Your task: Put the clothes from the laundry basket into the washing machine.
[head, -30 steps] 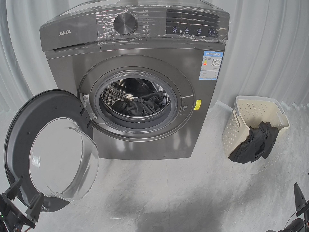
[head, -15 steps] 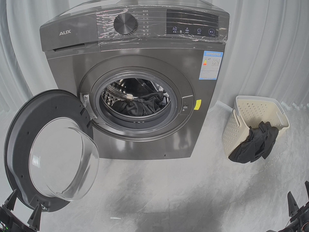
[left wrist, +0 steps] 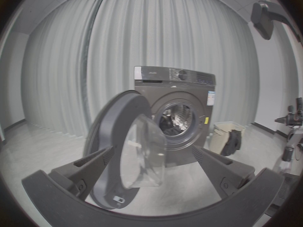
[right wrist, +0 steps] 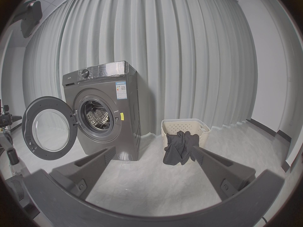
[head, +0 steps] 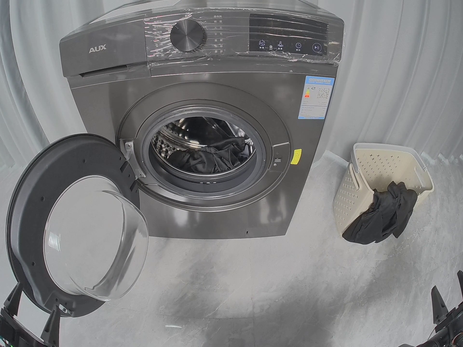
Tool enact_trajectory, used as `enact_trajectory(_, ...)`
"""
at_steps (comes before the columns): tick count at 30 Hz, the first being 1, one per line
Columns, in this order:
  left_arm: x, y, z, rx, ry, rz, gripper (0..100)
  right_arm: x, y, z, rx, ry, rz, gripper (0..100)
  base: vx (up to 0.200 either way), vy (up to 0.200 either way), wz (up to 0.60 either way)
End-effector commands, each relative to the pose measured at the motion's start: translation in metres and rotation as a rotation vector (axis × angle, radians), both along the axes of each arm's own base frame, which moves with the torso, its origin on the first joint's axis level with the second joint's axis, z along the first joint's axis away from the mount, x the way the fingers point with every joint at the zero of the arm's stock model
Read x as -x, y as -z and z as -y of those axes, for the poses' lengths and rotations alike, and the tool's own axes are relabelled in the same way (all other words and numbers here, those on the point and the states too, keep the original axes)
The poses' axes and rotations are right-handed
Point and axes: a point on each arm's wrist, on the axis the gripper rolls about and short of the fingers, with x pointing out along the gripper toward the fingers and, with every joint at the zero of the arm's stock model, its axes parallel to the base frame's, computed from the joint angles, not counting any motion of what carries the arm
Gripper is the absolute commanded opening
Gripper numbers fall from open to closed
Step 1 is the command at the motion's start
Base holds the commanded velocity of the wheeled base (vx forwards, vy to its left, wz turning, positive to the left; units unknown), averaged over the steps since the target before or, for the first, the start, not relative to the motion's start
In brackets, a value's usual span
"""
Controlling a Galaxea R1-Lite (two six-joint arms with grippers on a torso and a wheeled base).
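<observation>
Over the last second both arms drop toward the bottom edge of the head view. The left gripper (head: 31, 314) sinks further into the lower left corner, just below the open door (head: 29, 208). The right gripper (head: 448, 297) settles in the lower right corner and shows no further shift over the last half second. Nothing else moves.

Jaw state: in both wrist views the fingers of each gripper are spread wide with only floor and the scene between them. Neither gripper carries anything.

Location of the task items:
- Washing machine (head: 202, 87): centre of the head view, door swung fully open to the lower left.
- One dark garment (head: 212, 157): lies inside the drum, at the lower part of the opening.
- Laundry basket (head: 345, 198): stands at the right of the frame, near the machine's side.
- A second dark garment (head: 381, 215): hangs over the basket's front rim, its lower end at the floor.

Assessment: the arms appear retracted and unloaded, well apart from both garments. The task is judged partly complete. The basket garment remains to be fetched, most plausibly by the right arm.
</observation>
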Motion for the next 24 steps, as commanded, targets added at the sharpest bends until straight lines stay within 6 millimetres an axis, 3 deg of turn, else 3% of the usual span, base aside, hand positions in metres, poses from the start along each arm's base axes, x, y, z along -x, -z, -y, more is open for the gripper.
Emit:
enact_trajectory(1,0.0000,0.0055,-0.0025,0.001,-0.111,-0.005,100,-0.0003,0.0051,0.0002,-0.003,0.005,-0.004,100,0.000,0.000,0.00)
enact_trajectory(5,-0.0001,0.0077,-0.0041,0.014,-0.187,-0.023,100,-0.0003,0.0051,0.0002,-0.001,0.006,-0.004,100,0.000,0.000,0.00)
enact_trajectory(12,-0.0001,0.0125,-0.0015,-0.011,-0.059,-0.075,100,-0.0004,0.0051,0.0000,0.004,-0.002,-0.004,100,0.000,0.000,0.00)
enact_trajectory(24,-0.0002,0.0125,-0.0015,-0.006,-0.061,-0.072,100,-0.0004,0.0051,0.0000,0.013,-0.004,-0.004,100,0.000,-0.200,0.00)
